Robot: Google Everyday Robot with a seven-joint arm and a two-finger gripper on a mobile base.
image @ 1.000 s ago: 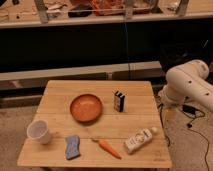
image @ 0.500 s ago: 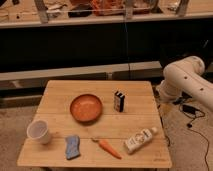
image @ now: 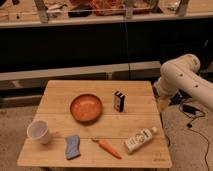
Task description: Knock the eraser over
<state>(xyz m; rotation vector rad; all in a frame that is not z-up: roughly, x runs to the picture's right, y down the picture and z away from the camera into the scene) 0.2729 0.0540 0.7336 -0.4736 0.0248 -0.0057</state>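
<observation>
On the table (image: 60, 95) you have an orange bowl (image: 86, 107), its inside bare, and a white cup (image: 39, 131), contents hidden. The eraser (image: 119, 100) stands upright just right of the bowl. The jaws hang beside the table's right edge under the white arm (image: 180, 75), well apart from the eraser; you cannot tell whether they're apart or together

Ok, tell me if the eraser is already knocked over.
No, the eraser stands upright beside the bowl, and the gripper hangs past the right edge of the table, apart from it.
</observation>
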